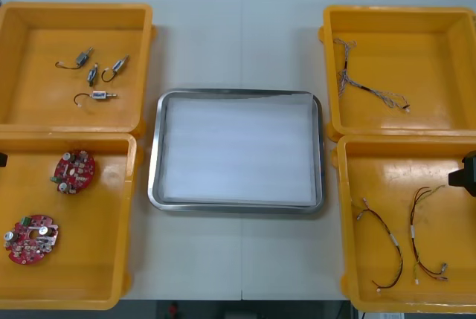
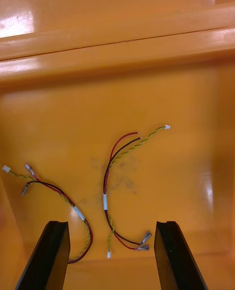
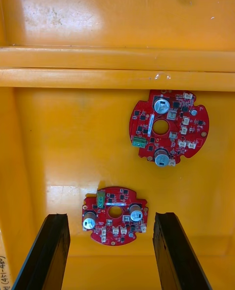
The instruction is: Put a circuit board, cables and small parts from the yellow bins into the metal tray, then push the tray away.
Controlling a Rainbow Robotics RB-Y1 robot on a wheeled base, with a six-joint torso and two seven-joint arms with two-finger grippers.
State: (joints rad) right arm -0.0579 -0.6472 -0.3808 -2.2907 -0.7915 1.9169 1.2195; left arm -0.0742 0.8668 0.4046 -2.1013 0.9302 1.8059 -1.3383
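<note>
The metal tray (image 1: 236, 94), white inside, lies at the table's middle with nothing in it. Two round red circuit boards (image 1: 74, 171) (image 1: 31, 239) lie in the near left yellow bin (image 1: 104, 259). My left gripper (image 3: 111, 251) hangs open over that bin, and one board (image 3: 115, 215) lies just beyond the gap between its fingers, the other board (image 3: 169, 126) farther off. Two red and yellow cables (image 1: 413, 237) lie in the near right bin (image 1: 454, 259). My right gripper (image 2: 111, 256) is open above them, with nothing between its fingers.
The far left bin (image 1: 30, 111) holds several small metal parts (image 1: 93, 73). A twisted blue and white cable (image 1: 357, 85) lies in the far right bin (image 1: 446, 59). Bare table lies beyond the tray up to the far edge.
</note>
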